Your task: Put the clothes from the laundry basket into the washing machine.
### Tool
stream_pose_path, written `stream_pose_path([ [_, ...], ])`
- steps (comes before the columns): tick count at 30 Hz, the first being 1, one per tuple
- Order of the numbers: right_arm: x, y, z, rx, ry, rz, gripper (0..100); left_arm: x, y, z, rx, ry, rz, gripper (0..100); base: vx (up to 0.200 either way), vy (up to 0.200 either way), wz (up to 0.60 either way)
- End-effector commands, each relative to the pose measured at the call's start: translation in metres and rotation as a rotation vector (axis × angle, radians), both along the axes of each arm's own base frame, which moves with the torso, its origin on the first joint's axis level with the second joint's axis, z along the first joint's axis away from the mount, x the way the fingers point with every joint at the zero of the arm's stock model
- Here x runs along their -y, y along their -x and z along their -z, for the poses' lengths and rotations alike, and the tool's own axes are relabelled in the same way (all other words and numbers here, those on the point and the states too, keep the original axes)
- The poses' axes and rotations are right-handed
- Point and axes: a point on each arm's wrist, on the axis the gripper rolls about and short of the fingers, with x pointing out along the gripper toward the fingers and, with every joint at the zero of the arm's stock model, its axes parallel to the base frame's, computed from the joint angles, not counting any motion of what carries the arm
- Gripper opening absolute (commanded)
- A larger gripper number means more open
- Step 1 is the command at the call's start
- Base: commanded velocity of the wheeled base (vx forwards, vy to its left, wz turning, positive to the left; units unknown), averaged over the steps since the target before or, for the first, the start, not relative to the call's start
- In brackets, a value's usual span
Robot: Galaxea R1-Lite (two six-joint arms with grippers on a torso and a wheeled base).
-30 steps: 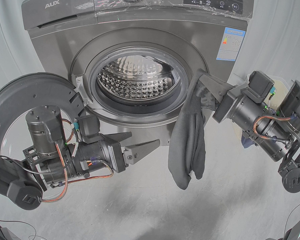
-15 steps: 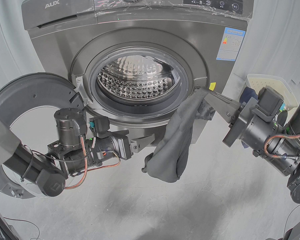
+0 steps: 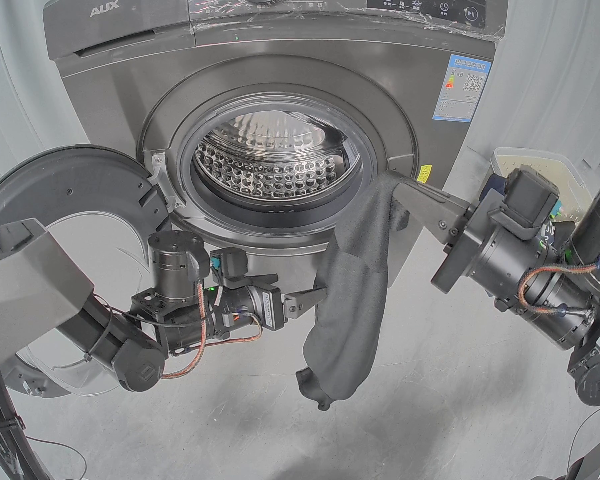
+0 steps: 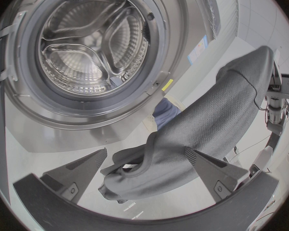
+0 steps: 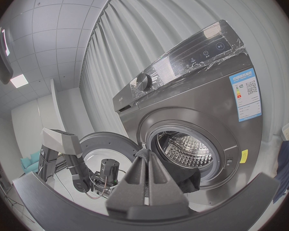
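A dark grey garment (image 3: 350, 281) hangs in front of the washing machine (image 3: 273, 55), just below and right of the open drum (image 3: 273, 151). My right gripper (image 3: 399, 193) is shut on its top edge, beside the door opening's right rim; in the right wrist view the right gripper (image 5: 147, 156) pinches the cloth (image 5: 143, 153). My left gripper (image 3: 319, 295) is open at the garment's left side, lower down. In the left wrist view the garment (image 4: 208, 125) lies across the gap of the left gripper (image 4: 144, 154), its lower fold between the spread fingers.
The round door (image 3: 67, 181) stands swung open to the left, behind my left arm. A white laundry basket (image 3: 547, 165) with blue clothes (image 3: 493, 185) sits on the floor to the machine's right, behind my right arm. Bare grey floor (image 3: 413, 401) lies in front.
My left arm has moved right and forward, bringing its open gripper up to the garment. My right gripper shifted slightly; the garment swung left, then dropped to hang longer.
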Motion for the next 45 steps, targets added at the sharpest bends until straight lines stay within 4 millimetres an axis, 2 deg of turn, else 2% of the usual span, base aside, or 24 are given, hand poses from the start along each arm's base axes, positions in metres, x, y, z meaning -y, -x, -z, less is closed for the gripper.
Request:
stream_pose_path([
  [1,-0.008,-0.005,0.004,-0.01,0.009,-0.011,0,0.014,0.0,0.004,0.002,0.0,0.056,100,0.0,0.0,0.0],
  [9,-0.006,-0.006,0.006,-0.016,0.014,0.0,0,0.017,0.008,0.002,0.022,0.004,0.099,100,0.0,0.0,0.0],
  [28,-0.004,-0.008,0.007,-0.021,0.016,0.012,0,0.031,0.021,0.01,0.041,0.029,0.201,100,0.0,0.0,0.0],
  [35,-0.003,-0.007,0.007,-0.022,0.015,0.013,0,0.037,0.016,0.015,0.047,0.032,0.187,100,0.0,0.0,0.0],
  [41,-0.003,-0.007,0.009,-0.025,0.02,0.014,0,0.033,0.012,0.017,0.053,0.032,0.169,100,0.0,0.0,0.0],
  [45,0.0,-0.004,0.013,-0.036,0.031,0.012,0,0.019,0.008,0.015,0.067,0.039,0.13,100,0.0,0.0,0.0],
])
